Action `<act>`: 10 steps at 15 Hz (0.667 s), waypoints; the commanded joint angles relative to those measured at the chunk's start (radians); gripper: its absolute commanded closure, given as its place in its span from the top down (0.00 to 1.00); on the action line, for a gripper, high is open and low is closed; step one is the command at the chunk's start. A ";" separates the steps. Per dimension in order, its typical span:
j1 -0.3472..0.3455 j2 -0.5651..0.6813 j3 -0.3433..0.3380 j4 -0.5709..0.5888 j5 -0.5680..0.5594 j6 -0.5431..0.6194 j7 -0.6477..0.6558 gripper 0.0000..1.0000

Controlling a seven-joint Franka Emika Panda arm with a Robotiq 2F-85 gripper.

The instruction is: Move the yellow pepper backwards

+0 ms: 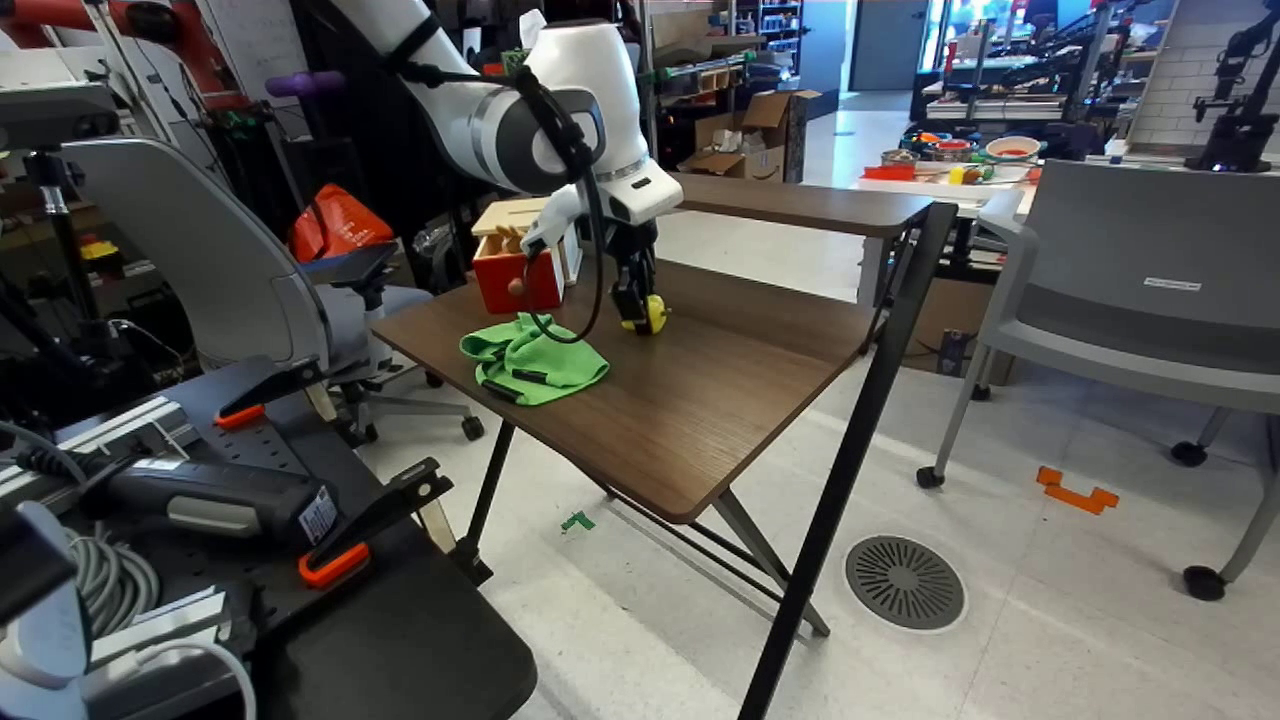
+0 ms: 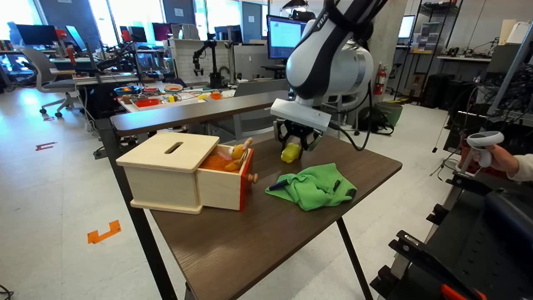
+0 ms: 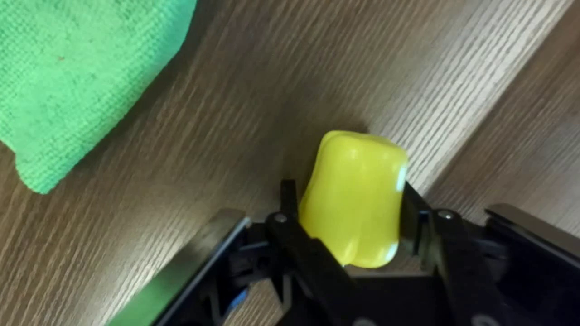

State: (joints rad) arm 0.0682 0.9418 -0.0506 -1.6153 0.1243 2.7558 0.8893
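Note:
The yellow pepper (image 3: 355, 199) is between the two black fingers of my gripper (image 3: 348, 188) in the wrist view. The fingers lie against its sides, and the gripper looks shut on it. In an exterior view the pepper (image 1: 656, 314) shows partly behind the gripper (image 1: 636, 300), low over the brown table (image 1: 720, 400). It also shows in an exterior view as a yellow lump (image 2: 290, 153) under the gripper (image 2: 296, 143). I cannot tell whether its underside touches the table.
A green cloth (image 2: 316, 187) with black patches lies crumpled near the pepper; it also shows in the wrist view (image 3: 81, 72). A wooden box (image 2: 162, 183) with an open red-fronted drawer (image 2: 245, 183) holds an orange toy (image 2: 227, 160). A raised shelf (image 2: 200, 110) runs along one table edge.

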 commanded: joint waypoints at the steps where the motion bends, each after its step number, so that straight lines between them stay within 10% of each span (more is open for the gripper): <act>1: 0.004 0.023 -0.005 0.069 0.038 -0.073 -0.028 0.80; 4: -0.009 -0.028 0.004 0.041 0.040 -0.093 -0.047 0.99; 10: -0.061 -0.286 0.043 -0.219 0.066 -0.050 -0.226 1.00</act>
State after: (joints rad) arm 0.0367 0.8308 -0.0354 -1.6414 0.1535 2.6922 0.7797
